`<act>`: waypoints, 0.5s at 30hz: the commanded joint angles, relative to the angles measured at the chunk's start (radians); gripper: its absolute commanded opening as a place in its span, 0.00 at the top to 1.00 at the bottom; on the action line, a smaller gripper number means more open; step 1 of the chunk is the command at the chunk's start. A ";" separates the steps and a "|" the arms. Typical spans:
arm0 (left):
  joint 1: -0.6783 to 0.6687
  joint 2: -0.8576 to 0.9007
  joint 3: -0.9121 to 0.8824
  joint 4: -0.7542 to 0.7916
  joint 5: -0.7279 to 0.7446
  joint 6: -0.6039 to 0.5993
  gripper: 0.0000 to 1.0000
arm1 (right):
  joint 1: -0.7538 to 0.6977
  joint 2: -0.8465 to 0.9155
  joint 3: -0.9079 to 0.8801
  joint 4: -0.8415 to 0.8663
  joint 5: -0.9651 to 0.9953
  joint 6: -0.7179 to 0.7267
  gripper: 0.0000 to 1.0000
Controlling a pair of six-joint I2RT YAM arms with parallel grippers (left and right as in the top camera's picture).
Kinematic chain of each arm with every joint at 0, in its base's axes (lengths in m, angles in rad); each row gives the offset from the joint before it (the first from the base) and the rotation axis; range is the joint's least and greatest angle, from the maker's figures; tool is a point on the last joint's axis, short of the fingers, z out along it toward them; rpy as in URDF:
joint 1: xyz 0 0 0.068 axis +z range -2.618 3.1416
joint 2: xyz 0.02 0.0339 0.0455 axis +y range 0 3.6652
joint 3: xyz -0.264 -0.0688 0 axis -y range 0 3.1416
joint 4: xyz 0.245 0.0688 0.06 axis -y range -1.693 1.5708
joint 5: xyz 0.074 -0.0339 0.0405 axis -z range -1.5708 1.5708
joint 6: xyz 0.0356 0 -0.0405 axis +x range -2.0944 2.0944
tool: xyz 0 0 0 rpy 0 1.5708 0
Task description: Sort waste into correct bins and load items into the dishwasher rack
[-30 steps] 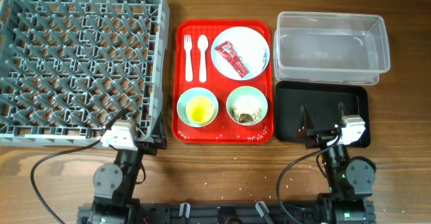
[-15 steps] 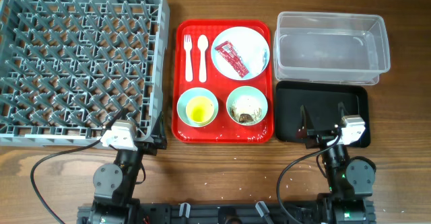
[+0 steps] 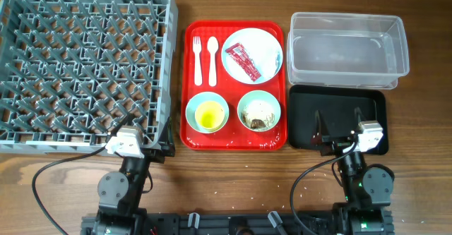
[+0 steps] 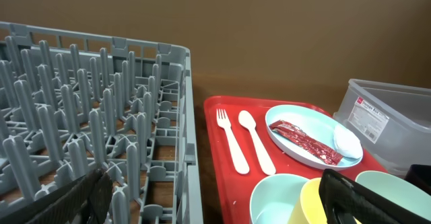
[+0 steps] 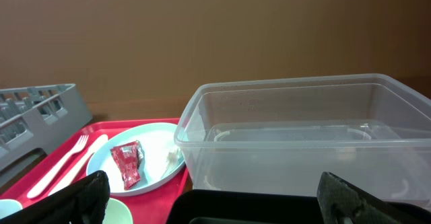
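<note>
The grey dishwasher rack (image 3: 85, 65) stands at the left. A red tray (image 3: 235, 140) holds a plate (image 3: 263, 43) with a red wrapper (image 3: 244, 61) and a white scrap (image 3: 275, 61). It also holds a fork (image 3: 197, 58), a spoon (image 3: 212, 58), a bowl (image 3: 192, 108) with a yellow round object (image 3: 208, 115), and a bowl (image 3: 244, 101) with crumbly leftovers (image 3: 258, 113). The clear tub (image 3: 348, 48) and black tray (image 3: 337, 101) are at the right. My left gripper (image 3: 138, 142) is open at the rack's front right corner. My right gripper (image 3: 338, 123) is open over the black tray.
The left wrist view shows the rack's pegs (image 4: 101, 116) at left and the red tray's items at right, with the open left gripper (image 4: 222, 207) between. The right wrist view faces the clear tub (image 5: 303, 130) and the plate (image 5: 151, 146).
</note>
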 commanded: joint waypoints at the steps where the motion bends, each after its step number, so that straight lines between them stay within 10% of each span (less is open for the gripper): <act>1: -0.004 -0.005 -0.010 0.036 -0.002 0.008 0.00 | -0.004 0.002 -0.001 0.011 -0.020 0.030 0.00; 8: -0.004 -0.005 0.010 0.206 0.129 -0.051 0.00 | -0.004 0.002 0.076 -0.001 -0.235 0.239 0.00; 15: -0.004 0.109 0.468 0.023 0.237 -0.085 0.00 | -0.004 0.208 0.778 -0.457 -0.247 0.082 0.00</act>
